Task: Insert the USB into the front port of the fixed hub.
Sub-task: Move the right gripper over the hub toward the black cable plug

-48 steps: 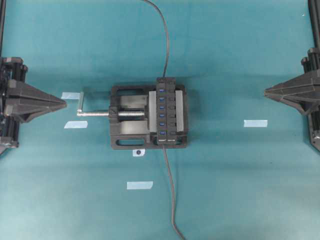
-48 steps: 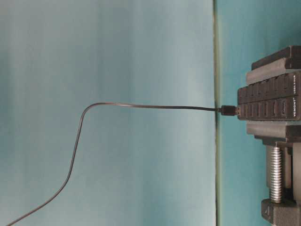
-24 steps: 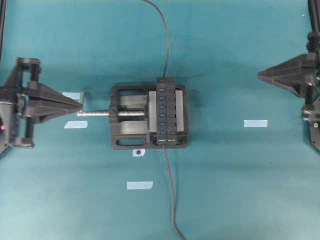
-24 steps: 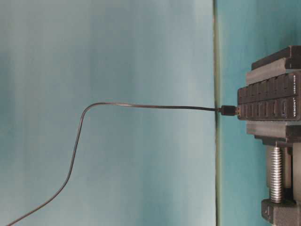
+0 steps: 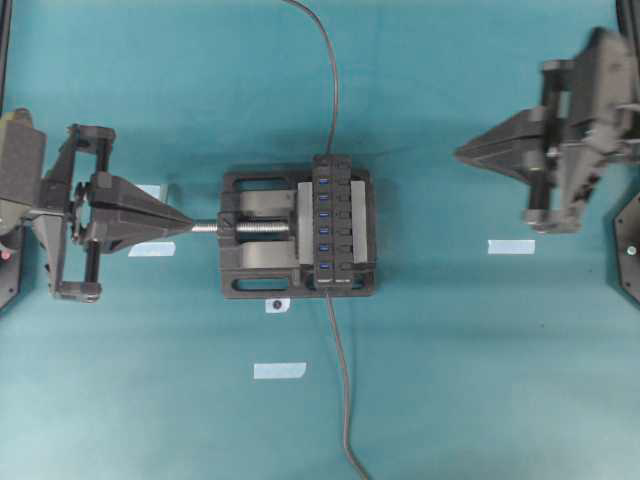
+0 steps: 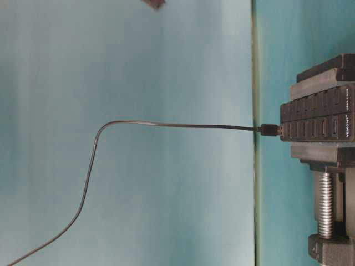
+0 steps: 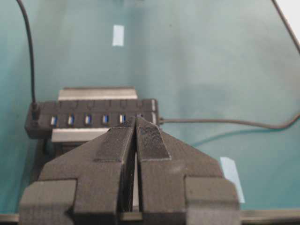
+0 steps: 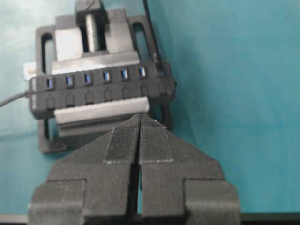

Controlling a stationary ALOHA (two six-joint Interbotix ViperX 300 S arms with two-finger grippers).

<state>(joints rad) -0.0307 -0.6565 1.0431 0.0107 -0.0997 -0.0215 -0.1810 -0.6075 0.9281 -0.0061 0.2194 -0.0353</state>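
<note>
Both arms have swung in from the table's edges within the last second, a reach just begun, with nothing yet grasped. The left gripper now has its tips over the outer end of the vise's silver screw, where a second ago it sat back at the edge. The right gripper has come inward too, but stands well apart from the vise. Both pairs of fingers are pressed together and hold nothing.

From the left wrist, the closed fingertips point level at the hub, which lies straight ahead beyond the screw. From the right wrist, the hub sits ahead of the fingertips, its blue ports facing up.

The USB has not moved. It rests against the hub's end, ahead and to the left of the left fingers, with its cable trailing away across the cloth. Whether it is fully home in the port cannot be told. By the look of it, neither arm has done any work on the plug so far, and each would need to open before gripping it.
</note>
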